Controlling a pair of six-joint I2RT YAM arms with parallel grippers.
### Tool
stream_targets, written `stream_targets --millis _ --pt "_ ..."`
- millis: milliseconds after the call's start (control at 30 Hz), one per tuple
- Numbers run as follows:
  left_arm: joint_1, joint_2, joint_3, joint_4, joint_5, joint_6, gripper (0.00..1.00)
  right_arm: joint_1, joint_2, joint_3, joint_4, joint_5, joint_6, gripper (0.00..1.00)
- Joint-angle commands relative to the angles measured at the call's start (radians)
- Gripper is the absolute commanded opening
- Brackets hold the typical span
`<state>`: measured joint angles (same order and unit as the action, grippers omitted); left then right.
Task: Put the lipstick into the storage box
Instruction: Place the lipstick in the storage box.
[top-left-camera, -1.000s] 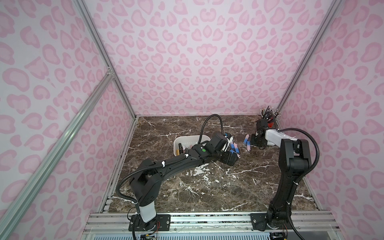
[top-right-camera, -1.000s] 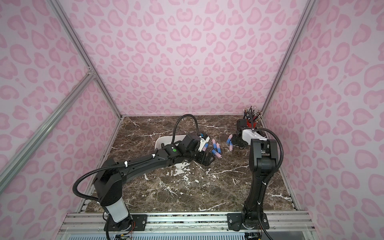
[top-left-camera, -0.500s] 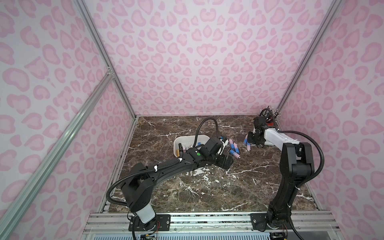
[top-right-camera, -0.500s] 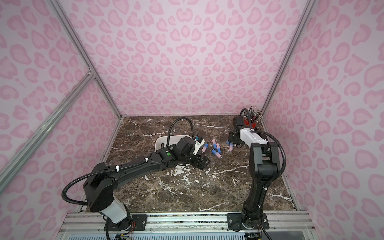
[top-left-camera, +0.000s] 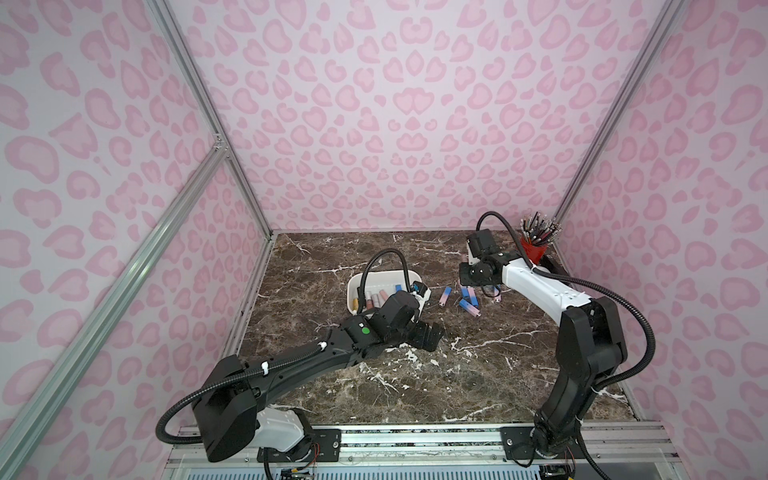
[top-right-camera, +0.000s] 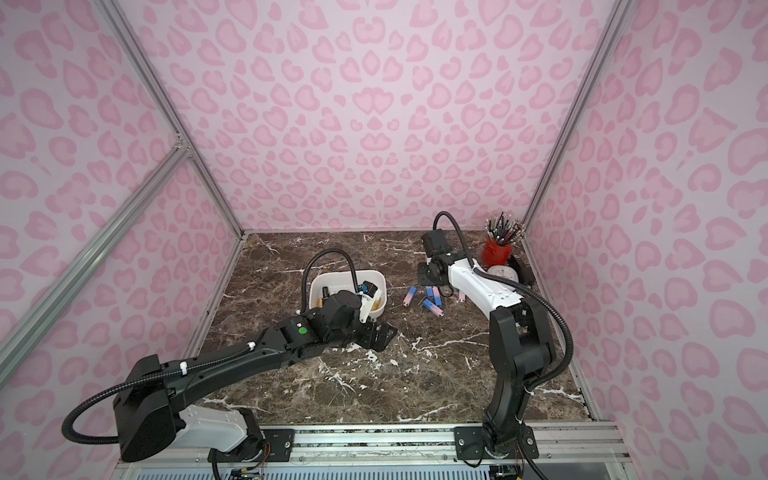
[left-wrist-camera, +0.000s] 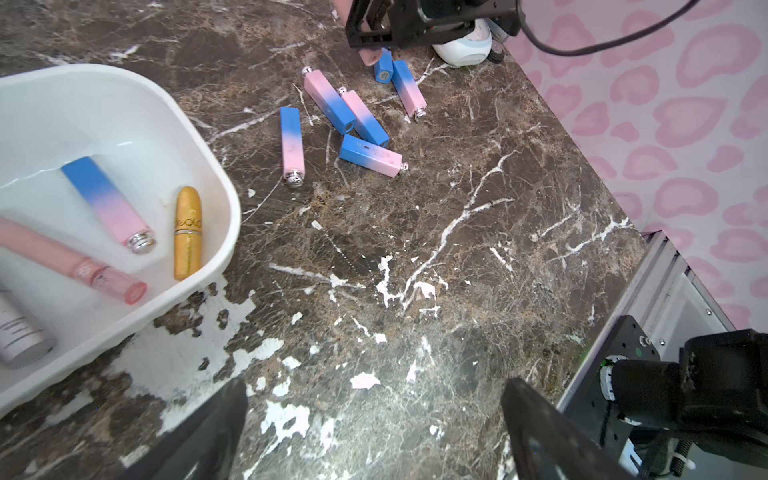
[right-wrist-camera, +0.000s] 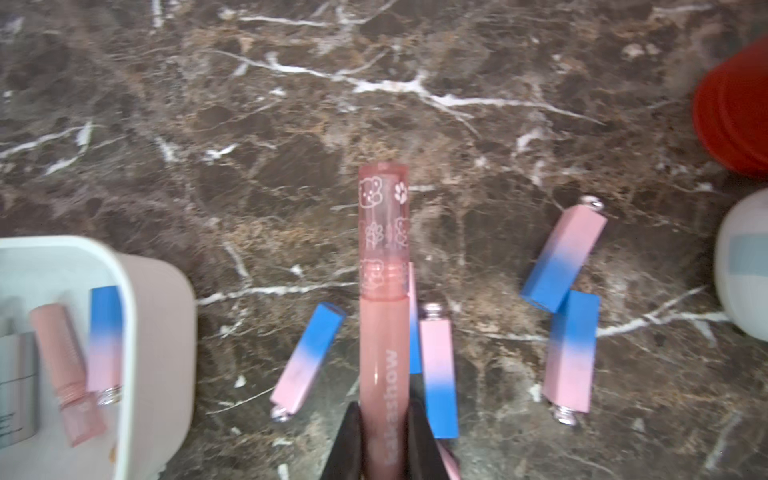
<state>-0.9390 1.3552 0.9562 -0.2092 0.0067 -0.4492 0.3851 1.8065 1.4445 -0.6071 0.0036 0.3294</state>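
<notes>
1. Marble tabletop (top-left-camera: 478, 374) lies between pink spotted walls (top-left-camera: 395, 124).
2. Right gripper (right-wrist-camera: 382, 409) pinches a pink lipstick (right-wrist-camera: 382, 249) over loose tubes (left-wrist-camera: 291, 141), outside the box (left-wrist-camera: 232, 216); the lipstick's lower end is cut off.
3. Left gripper (left-wrist-camera: 374, 395) is spread wide, holding nothing, its fingers cropped; its arm hides part of the box in both top views.

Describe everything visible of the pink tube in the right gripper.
The pink tube is a slim round lip-gloss stick of glossy plastic: opaque salmon body with white lettering, translucent pink end printed with white bear, paw and flower doodles. The right gripper is shut on its lettered end; it juts out over the marble table and the loose blue-pink lipsticks, apparently lifted clear of them.
</notes>
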Motion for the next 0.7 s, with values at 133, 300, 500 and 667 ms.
stream_targets --millis 133,300,500,667 --pt "0.0 -0.182 -0.116 -0.012 -0.124 -0.026 0.98 0.167 0.076 0.109 -0.043 0.051 0.033 0.15" --pt "0.0 -0.308 -0.175 -0.062 -0.187 -0.034 0.98 0.266 0.196 0.23 -0.076 0.058 0.045 0.15" --pt "0.0 -0.447 -0.228 -0.122 -0.249 -0.051 0.98 0.347 0.336 0.389 -0.111 0.05 0.046 0.15" --pt "0.001 -0.521 -0.245 -0.17 -0.299 -0.051 0.98 0.383 0.439 0.5 -0.144 0.031 0.043 0.15"
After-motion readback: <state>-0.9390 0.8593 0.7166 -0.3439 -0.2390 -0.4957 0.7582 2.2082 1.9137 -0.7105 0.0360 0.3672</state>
